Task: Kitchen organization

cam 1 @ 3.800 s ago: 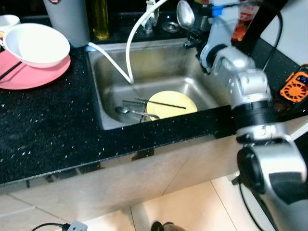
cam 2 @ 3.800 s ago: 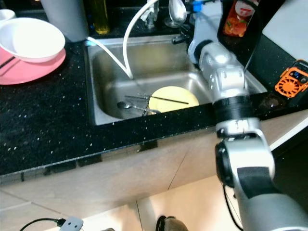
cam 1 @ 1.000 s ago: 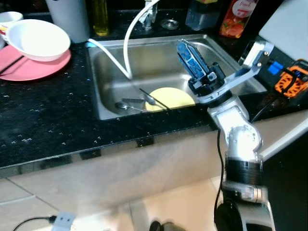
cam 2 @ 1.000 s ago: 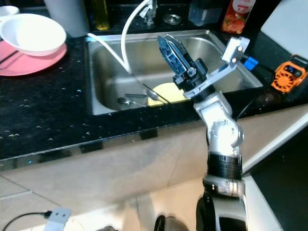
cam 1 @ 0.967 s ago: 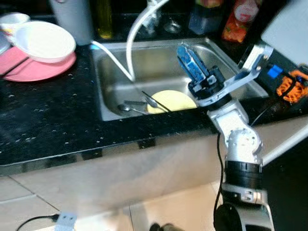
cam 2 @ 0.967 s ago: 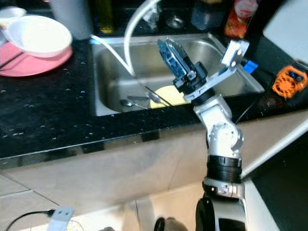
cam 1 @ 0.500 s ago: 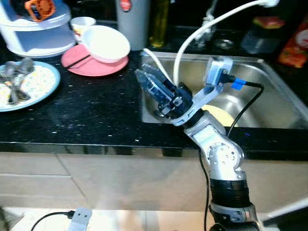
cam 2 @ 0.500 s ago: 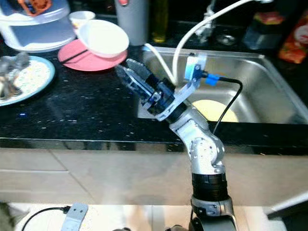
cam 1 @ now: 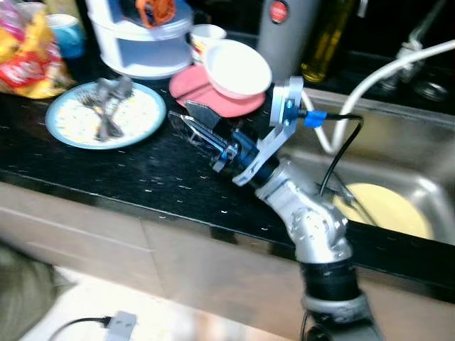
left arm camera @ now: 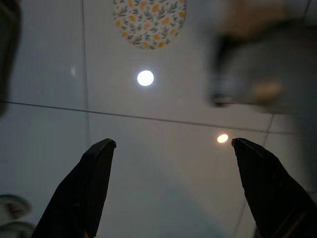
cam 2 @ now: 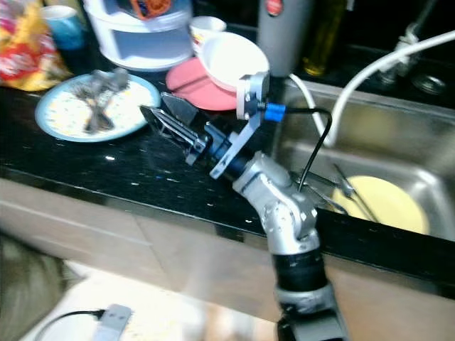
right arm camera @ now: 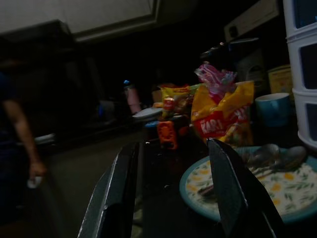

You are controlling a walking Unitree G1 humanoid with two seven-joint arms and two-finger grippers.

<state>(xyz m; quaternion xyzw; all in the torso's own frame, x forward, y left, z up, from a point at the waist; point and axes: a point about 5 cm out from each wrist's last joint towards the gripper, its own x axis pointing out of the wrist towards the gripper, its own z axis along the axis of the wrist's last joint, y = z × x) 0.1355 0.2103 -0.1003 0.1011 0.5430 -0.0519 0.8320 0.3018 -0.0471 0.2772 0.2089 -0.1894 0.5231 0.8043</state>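
Note:
My right gripper [cam 1: 181, 114] reaches over the black counter [cam 1: 106, 170], between the pink plate [cam 1: 192, 87] and a blue-rimmed patterned plate [cam 1: 78, 122]. In the right wrist view its fingers [right arm camera: 119, 193] stand open with nothing between them, pointing at the patterned plate [right arm camera: 277, 198], where several metal spoons and forks [cam 1: 106, 99] lie. A white bowl [cam 1: 238, 67] sits on the pink plate. In the steel sink [cam 1: 419, 142] lie a yellow plate [cam 1: 387, 213] and some cutlery [cam 2: 341, 188]. My left gripper [left arm camera: 173, 144] hangs open over the tiled floor.
A white tiered container [cam 1: 142, 42], a mug [cam 1: 206, 35], a blue cup [cam 1: 60, 32] and a yellow snack bag [cam 1: 28, 50] stand at the back left. A grey cylinder [cam 1: 288, 28] and white hose [cam 1: 377, 71] are near the sink. A person [right arm camera: 20, 139] stands beyond the counter.
The view has swung left. My right gripper, which held a spoon up by the tap earlier, has moved from over the sink to over the counter and is now empty.

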